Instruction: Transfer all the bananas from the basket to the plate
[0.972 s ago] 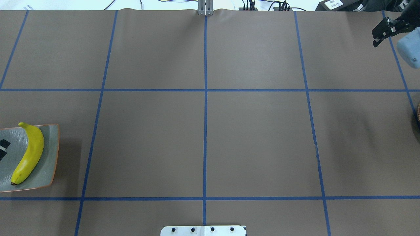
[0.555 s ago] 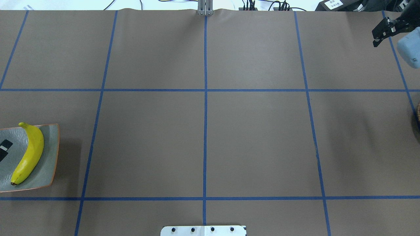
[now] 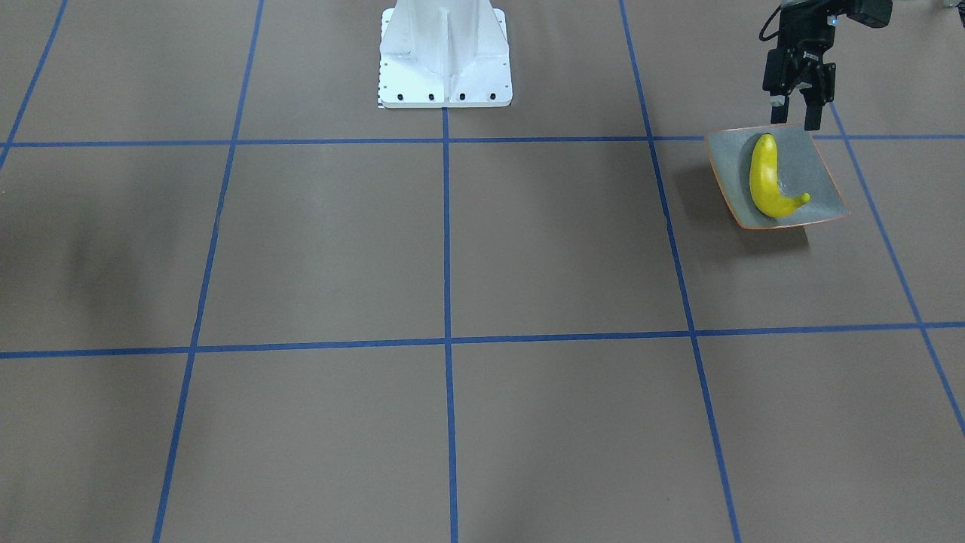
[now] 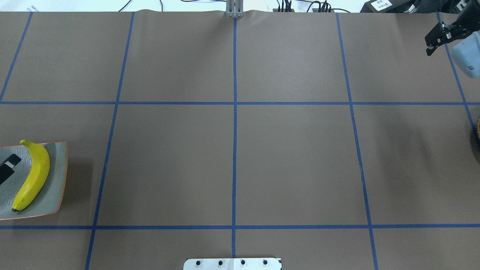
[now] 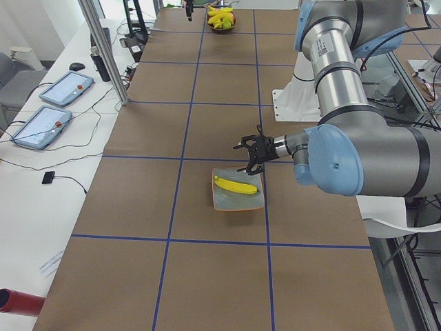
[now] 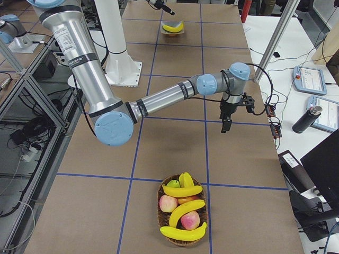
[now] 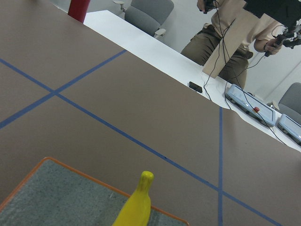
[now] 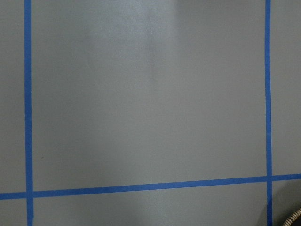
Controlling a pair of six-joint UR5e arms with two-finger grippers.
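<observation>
white side desk, grey office chairs

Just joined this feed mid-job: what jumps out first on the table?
A single yellow banana lies on the grey plate at the robot's left end of the table, with the left gripper hovering over it, jaws open. At the opposite end, a basket holds more bananas among apples.

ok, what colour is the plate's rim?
Orange, around the grey-green plate; clearest in the exterior front-facing view.
</observation>
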